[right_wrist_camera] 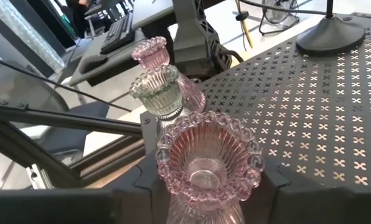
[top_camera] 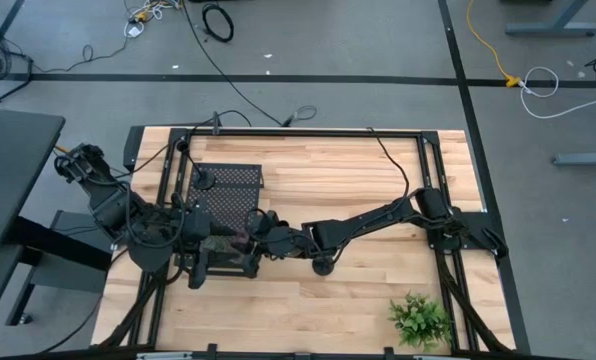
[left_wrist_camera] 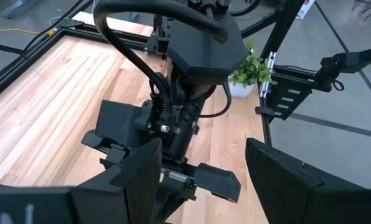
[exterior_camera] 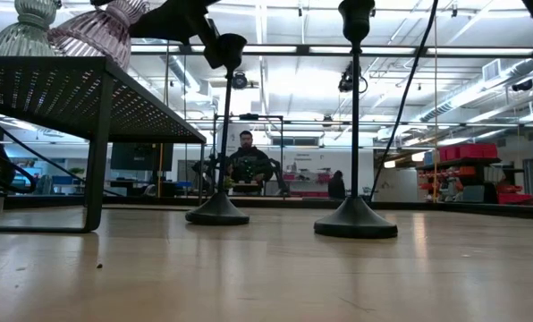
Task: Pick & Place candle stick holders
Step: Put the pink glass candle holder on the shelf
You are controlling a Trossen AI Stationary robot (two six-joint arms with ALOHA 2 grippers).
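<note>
Reaching across from the table's three o'clock side, the right gripper [right_wrist_camera: 207, 205] sits at the front edge of the black perforated stand [right_wrist_camera: 310, 124], its fingers set against either side of a pink glass candle holder [right_wrist_camera: 209, 163], ribbed, translucent, with a beaded scalloped rim and an open cup; whether the fingers press it firmly I cannot tell. Just beyond it on the stand's corner stand a pale green ribbed glass holder [right_wrist_camera: 157, 93] and a second pink glass holder [right_wrist_camera: 173, 71], touching or nearly so. A black holder's round base [right_wrist_camera: 330, 34] rests on the stand toward its far side. Two more black holders [exterior_camera: 354, 210] with round bases and thin stems stand on the wooden table [top_camera: 358, 300] beside the stand. The left gripper [left_wrist_camera: 201, 174] hovers at the table's nine o'clock side, fingers apart, holding nothing.
</note>
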